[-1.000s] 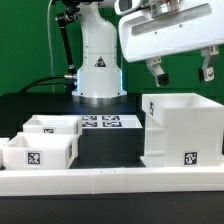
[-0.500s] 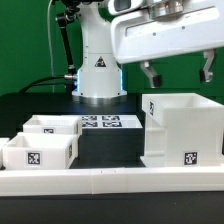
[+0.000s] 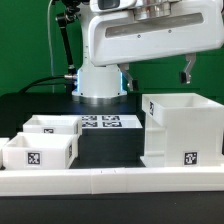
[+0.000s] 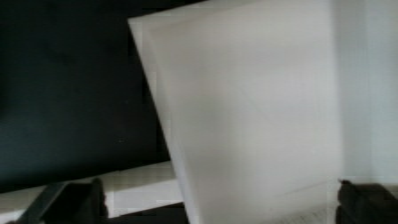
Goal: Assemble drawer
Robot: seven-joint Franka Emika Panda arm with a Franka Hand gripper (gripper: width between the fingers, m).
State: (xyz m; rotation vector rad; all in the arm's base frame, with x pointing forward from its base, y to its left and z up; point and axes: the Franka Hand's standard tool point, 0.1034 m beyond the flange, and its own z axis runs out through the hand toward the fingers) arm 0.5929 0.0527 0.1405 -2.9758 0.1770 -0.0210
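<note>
**Item 1.** Two-finger gripper (image 3: 155,72) on the white arm. The jaws are spread wide with nothing between them. The dark fingertips (image 4: 71,202) hang in the air and touch no part.

**Item 2.** Large white cube-like plastic housing (image 3: 180,130) of the drawer.
- Position: it stands upright on the black table (image 3: 112,146) at the exterior view's right, open top upward, below the gripper and clear of it. A broad white face, presumably this housing, fills the wrist view beyond the fingertips.
- Marking: one black-and-white square tag (image 3: 190,157) sits low on the near face.
- Handling, as a judgement: light, hollow and stiff, with smooth walls that may slip under a loose pinch. The body looks too broad to span. The better hold is probably on one wall at the rim, one finger inside and one outside.

**Item 3.** Two small white open-top plastic trays, the front tray (image 3: 40,152) and the rear tray (image 3: 52,124).
- Position: they sit close together at the exterior view's left, well apart from the housing. Neither is inserted.
- Handling, as a judgement: light and rigid, best pinched on a side wall.

**Item 4.** Marker board (image 3: 100,122), lying flat between the trays and the housing, further back.

**Item 5.** Long low white rail (image 3: 110,178), running along the table's near edge, with the front tray and the housing just behind it.
</note>
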